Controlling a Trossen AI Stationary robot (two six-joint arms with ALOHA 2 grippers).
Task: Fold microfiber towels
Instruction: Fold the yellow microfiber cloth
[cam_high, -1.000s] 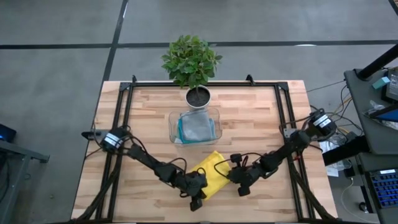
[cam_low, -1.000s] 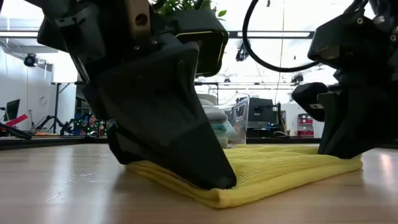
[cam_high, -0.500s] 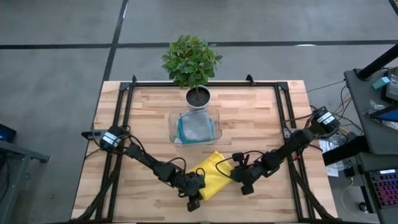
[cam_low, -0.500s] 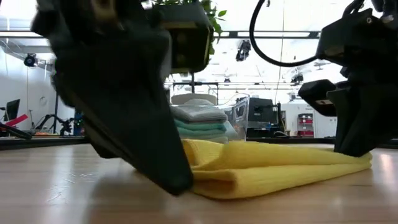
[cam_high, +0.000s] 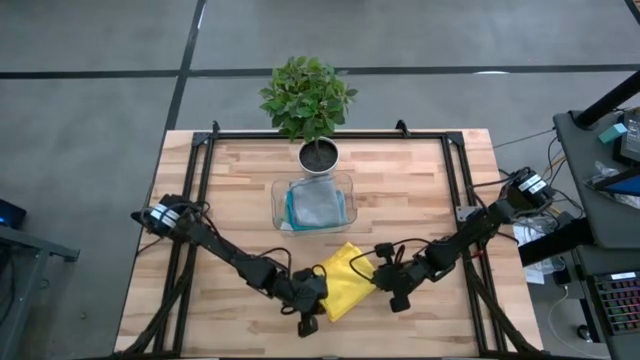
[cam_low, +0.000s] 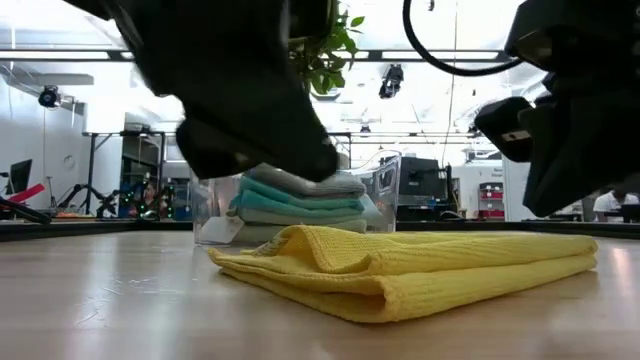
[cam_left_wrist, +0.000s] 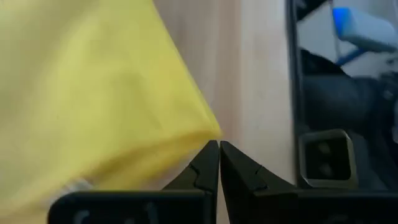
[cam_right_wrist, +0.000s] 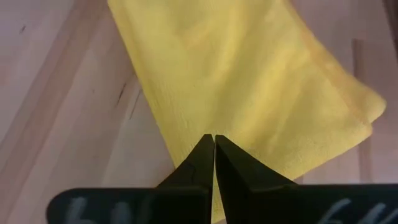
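At the near edge of the table the yellow towel (cam_high: 343, 282) lies folded into a broad, roughly square pad, its edges running diagonally, and it sits between the two grippers. The left gripper (cam_high: 308, 322) hangs just beside the pad's near-left side, fingers pressed together with nothing between them; its wrist view shows the cloth's edge (cam_left_wrist: 93, 93) right at the closed tips. The right gripper (cam_high: 398, 300) is just off the pad's right side, likewise closed and empty, tips over the cloth (cam_right_wrist: 249, 93). Both look lifted clear of the fabric in the low view (cam_low: 400, 270). Any further fold would likely go across the pad. Farther back, the clear tray (cam_high: 279, 192) holds a stack of folded towels (cam_high: 318, 205), grey on top, with a potted plant (cam_high: 308, 100) behind it
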